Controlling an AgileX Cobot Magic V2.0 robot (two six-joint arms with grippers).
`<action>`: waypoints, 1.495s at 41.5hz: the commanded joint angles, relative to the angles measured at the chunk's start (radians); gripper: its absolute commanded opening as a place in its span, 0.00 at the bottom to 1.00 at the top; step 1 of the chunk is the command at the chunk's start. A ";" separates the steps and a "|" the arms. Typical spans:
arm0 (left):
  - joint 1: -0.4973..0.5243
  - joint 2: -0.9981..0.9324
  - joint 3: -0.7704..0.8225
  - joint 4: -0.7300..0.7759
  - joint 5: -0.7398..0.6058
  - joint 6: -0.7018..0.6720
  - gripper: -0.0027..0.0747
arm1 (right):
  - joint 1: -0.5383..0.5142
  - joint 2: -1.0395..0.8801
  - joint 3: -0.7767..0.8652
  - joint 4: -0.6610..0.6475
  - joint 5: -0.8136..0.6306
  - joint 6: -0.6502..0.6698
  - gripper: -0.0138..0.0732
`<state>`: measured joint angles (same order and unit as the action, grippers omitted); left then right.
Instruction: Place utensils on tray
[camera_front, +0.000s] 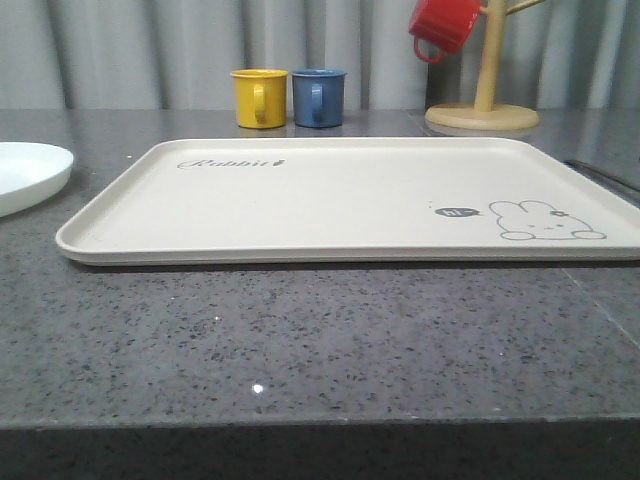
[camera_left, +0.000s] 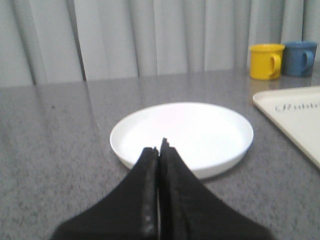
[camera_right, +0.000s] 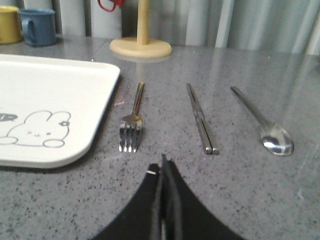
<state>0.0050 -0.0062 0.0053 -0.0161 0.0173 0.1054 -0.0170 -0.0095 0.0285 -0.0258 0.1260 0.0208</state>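
The cream tray (camera_front: 340, 200) with a grey rabbit drawing lies bare in the middle of the table; its corner also appears in the right wrist view (camera_right: 75, 80). Beside that corner on the grey counter lie three silver utensils side by side: a fork (camera_right: 133, 117), a pair of chopsticks (camera_right: 201, 117) and a spoon (camera_right: 263, 121). My right gripper (camera_right: 163, 162) is shut with nothing in it, a short way short of the fork's tines. My left gripper (camera_left: 160, 147) is shut and empty, its tips over the near rim of a round white plate (camera_left: 182, 135).
The white plate (camera_front: 30, 170) sits left of the tray. A yellow mug (camera_front: 260, 97) and a blue mug (camera_front: 318, 97) stand behind the tray. A wooden mug tree (camera_front: 483, 105) with a red mug (camera_front: 445, 25) stands at the back right.
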 joint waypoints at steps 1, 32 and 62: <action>0.003 -0.019 -0.030 -0.010 -0.173 -0.008 0.01 | 0.001 -0.017 -0.059 0.002 -0.111 -0.010 0.03; 0.003 0.374 -0.502 -0.010 0.133 -0.008 0.01 | 0.001 0.388 -0.583 0.035 0.212 -0.010 0.03; 0.003 0.398 -0.516 -0.065 0.141 -0.008 0.86 | 0.001 0.388 -0.581 0.035 0.195 -0.010 0.86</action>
<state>0.0050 0.3574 -0.4624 -0.0464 0.2201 0.1054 -0.0170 0.3650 -0.5192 0.0091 0.4077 0.0208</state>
